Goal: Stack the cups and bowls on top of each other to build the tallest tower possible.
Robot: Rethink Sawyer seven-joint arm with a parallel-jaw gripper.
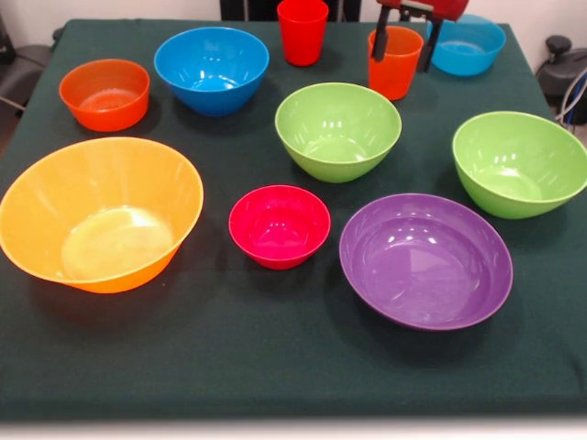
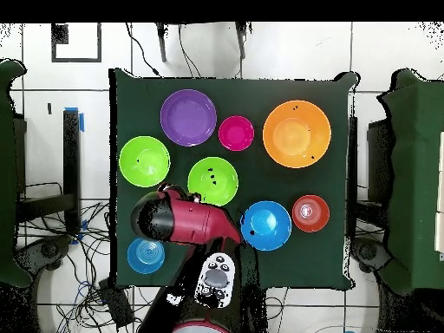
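**10 pieces on the table, none stacked: gripper above and in front of the orange cup**

10 pieces sat apart on the dark green cloth (image 1: pixel 275 357), with no tower begun. The gripper (image 1: pixel 406 48) hung at the far side, its 2 dark fingers (image 1: pixel 380 46) spread open and held above and in front of the orange cup (image 1: pixel 394 66), not yet around it. Whether the pads touched the plastic could not be told. The red cup (image 1: pixel 302 31) stood just beside it, and a blue bowl (image 1: pixel 472 46) lay close behind on the other side.

The step in hand looked like taking the orange cup. To do it well, the fingers probably needed to go lower before closing, because the cup tapers and a pinch near the rim could let it tilt or slip. A centred squeeze would keep it upright. The lift ought to be straight up, since the red cup and blue bowl were near enough to be knocked.

The big orange bowl (image 1: pixel 101 213) sat at the near corner, well apart, and seemed the natural base. The small crimson bowl (image 1: pixel 279 225) lay between it and the purple bowl (image 1: pixel 426 260). The 2 green bowls (image 1: pixel 337 130) (image 1: pixel 519 161), a second blue bowl (image 1: pixel 212 68) and a small orange bowl (image 1: pixel 105 93) filled the rest.
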